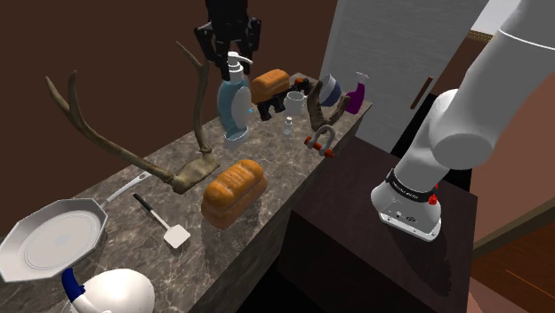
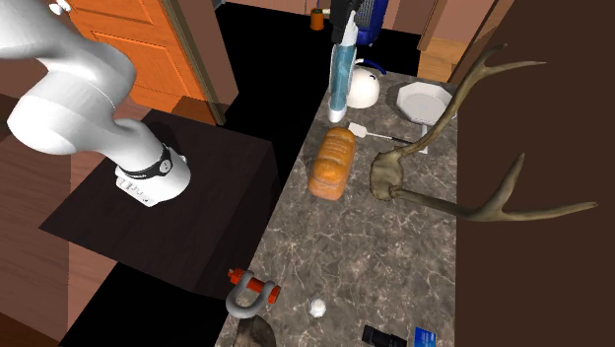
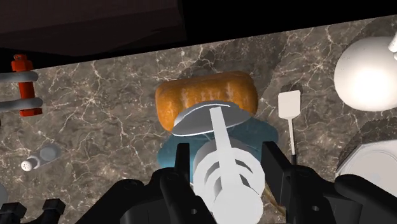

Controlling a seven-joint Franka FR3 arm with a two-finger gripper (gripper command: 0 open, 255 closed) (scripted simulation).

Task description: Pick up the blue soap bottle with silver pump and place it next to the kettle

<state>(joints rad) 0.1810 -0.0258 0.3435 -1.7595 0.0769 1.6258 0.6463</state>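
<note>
My black gripper (image 1: 229, 43) is shut on the pale pump head of the blue soap bottle (image 1: 235, 102), which hangs upright in the air above the dark marble counter (image 1: 267, 164). In the second exterior view the bottle (image 2: 342, 79) hangs below the gripper (image 2: 347, 20), just short of the white kettle (image 2: 363, 89). Looking down from the wrist, the fingers (image 3: 183, 162) clasp the pump (image 3: 226, 175), with a bread loaf (image 3: 207, 95) straight beneath and the kettle (image 3: 369, 70) off to one side. The kettle (image 1: 120, 289), with its blue handle, sits at the shoulder view's lower left.
On the counter lie a bread loaf (image 1: 233, 191), a white spatula (image 1: 162, 220), a grey pan (image 1: 53, 236) and big antlers (image 1: 133, 151). Further back are a second loaf (image 1: 269, 84), a red-pinned shackle (image 1: 321, 140) and a purple spray bottle (image 1: 357, 93). The dark stand (image 1: 374, 231) borders the counter edge.
</note>
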